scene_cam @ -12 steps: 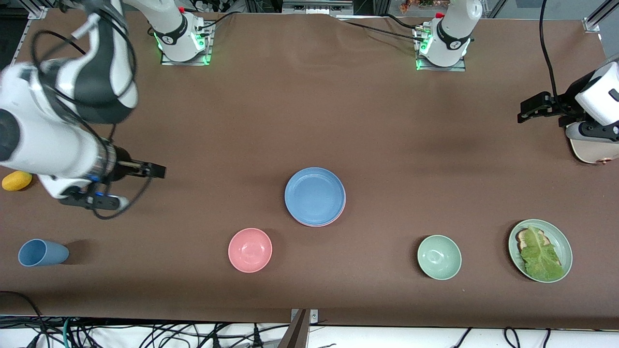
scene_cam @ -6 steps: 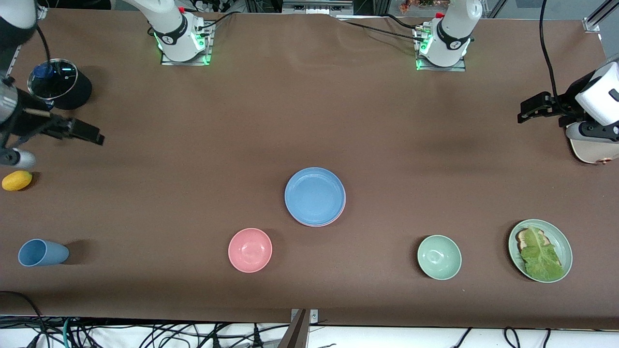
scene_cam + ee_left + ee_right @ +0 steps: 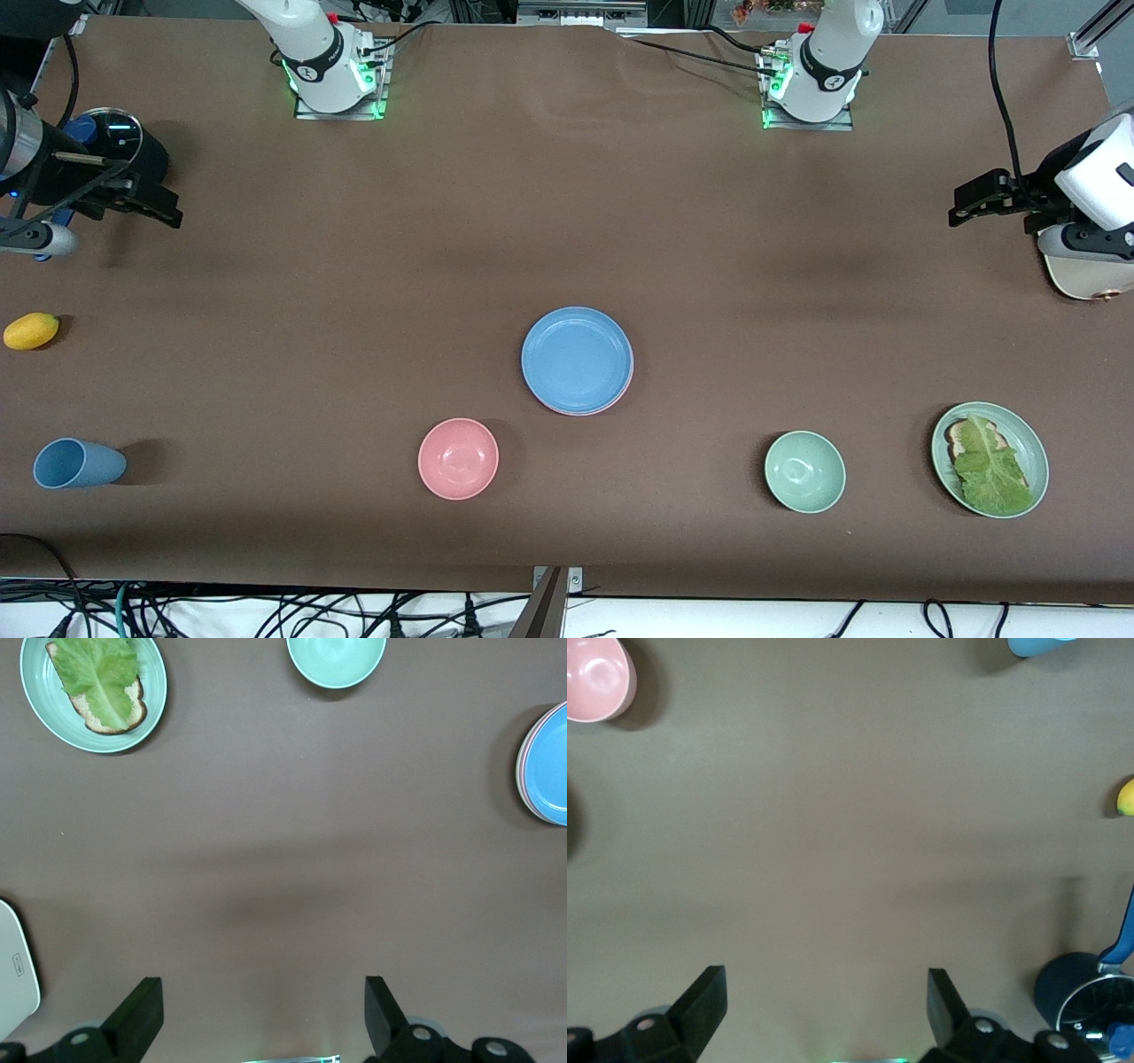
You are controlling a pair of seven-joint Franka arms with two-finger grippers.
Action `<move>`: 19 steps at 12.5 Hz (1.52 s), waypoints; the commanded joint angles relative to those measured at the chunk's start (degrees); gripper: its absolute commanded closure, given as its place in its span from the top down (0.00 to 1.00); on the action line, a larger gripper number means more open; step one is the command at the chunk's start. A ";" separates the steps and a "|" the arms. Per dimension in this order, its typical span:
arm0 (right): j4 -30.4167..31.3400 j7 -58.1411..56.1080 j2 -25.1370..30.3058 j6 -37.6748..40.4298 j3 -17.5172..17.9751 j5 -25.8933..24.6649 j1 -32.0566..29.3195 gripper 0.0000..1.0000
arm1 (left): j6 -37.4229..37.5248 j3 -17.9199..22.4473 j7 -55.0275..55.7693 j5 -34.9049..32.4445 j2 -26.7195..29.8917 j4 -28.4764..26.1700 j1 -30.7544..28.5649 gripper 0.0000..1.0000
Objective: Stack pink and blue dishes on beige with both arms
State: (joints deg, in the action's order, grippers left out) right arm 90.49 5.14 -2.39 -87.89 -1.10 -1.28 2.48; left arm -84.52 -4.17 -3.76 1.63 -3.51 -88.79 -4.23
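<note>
At the table's middle the light blue plate (image 3: 577,358) lies on top of the pink plate (image 3: 591,411), of which only a thin rim shows. The left wrist view catches this stack at its edge, the blue plate (image 3: 551,766) over the pink rim (image 3: 521,773). The beige plate's rim shows under both in that view. My right gripper (image 3: 168,213) hangs open and empty over the right arm's end of the table, beside a dark pot; its wrist view has bare table between the fingers (image 3: 824,992). My left gripper (image 3: 961,208) waits open and empty over the left arm's end (image 3: 259,992).
A pink bowl (image 3: 458,458), a blue cup (image 3: 78,463), a green bowl (image 3: 804,471) and a green plate with toast and lettuce (image 3: 990,458) line the near side. A yellow fruit (image 3: 31,330), a lidded dark pot (image 3: 111,151) and a cream toaster (image 3: 1085,279) sit at the ends.
My right arm has pulled back from over the table toward its own end and now hangs by the dark pot. The left arm and the plates have not moved.
</note>
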 commanded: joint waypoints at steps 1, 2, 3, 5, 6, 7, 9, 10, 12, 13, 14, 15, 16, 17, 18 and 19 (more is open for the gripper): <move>3.38 -4.00 2.30 -1.67 0.66 0.92 -2.30 1.00 | -0.30 0.03 0.25 0.66 0.17 0.28 -0.08 1.00; 3.38 -3.74 2.30 -1.67 0.57 0.92 -2.30 1.00 | -0.30 0.03 0.25 0.66 0.17 0.28 -0.08 1.00; 3.38 -3.65 2.39 -1.67 0.40 0.92 -2.22 1.00 | -0.30 0.03 0.25 0.66 0.17 0.28 -0.08 1.00; 4.51 -3.47 3.09 -2.02 0.22 1.01 -2.22 1.00 | -0.30 0.03 0.25 0.66 0.17 0.28 -0.08 1.00; 5.39 -3.47 3.88 -2.28 0.22 0.93 -2.22 1.00 | -0.21 0.03 0.25 0.74 0.17 0.28 -0.08 1.00; 5.75 -3.47 4.23 -2.37 0.22 1.01 -2.22 1.00 | -0.21 0.03 0.25 0.75 0.17 0.28 -0.08 1.00; 6.10 -3.47 4.32 -2.37 0.13 1.10 -2.30 1.00 | -0.30 0.03 0.25 0.75 0.09 0.28 -0.08 1.00; 6.10 -3.47 4.24 -2.37 0.13 1.10 -2.30 1.00 | -0.21 0.03 0.25 0.75 0.09 0.28 -0.08 1.00; 5.93 -3.47 4.15 -2.37 0.13 1.10 -2.39 1.00 | -0.21 -0.05 0.25 0.75 0.09 0.28 -0.17 1.00; 5.84 -3.47 4.15 -2.46 0.22 1.10 -2.56 1.00 | -0.30 -0.05 0.25 0.75 0.09 0.28 -0.08 1.00; 5.84 -3.47 4.15 -2.46 0.13 1.19 -2.57 1.00 | -0.21 0.03 0.25 0.75 0.17 0.28 -0.08 1.00; 5.84 -3.47 4.15 -2.54 0.22 1.19 -2.57 1.00 | -0.21 0.03 0.25 0.75 0.17 0.28 -0.08 1.00; 5.84 -3.47 4.15 -2.89 0.22 1.19 -2.57 1.00 | -0.30 -0.05 0.25 0.75 0.17 0.28 -0.08 1.00; 5.93 -3.47 4.15 -3.68 0.22 1.27 -2.57 1.00 | -0.21 0.03 0.25 0.75 0.17 0.28 -0.08 1.00; 6.02 -3.47 4.15 -4.73 0.13 1.28 -2.57 1.00 | -0.30 0.03 0.25 0.75 0.09 0.28 -0.17 1.00; 6.02 -3.47 4.15 -4.92 0.13 1.28 -2.65 1.00 | -0.30 0.03 0.25 0.75 0.17 0.28 -0.17 1.00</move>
State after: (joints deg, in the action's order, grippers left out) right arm 94.44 2.21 -0.18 -91.27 -1.29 -0.96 0.74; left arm -84.53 -4.16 -3.76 1.63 -3.51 -88.79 -4.23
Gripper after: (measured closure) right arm 0.000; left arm 0.000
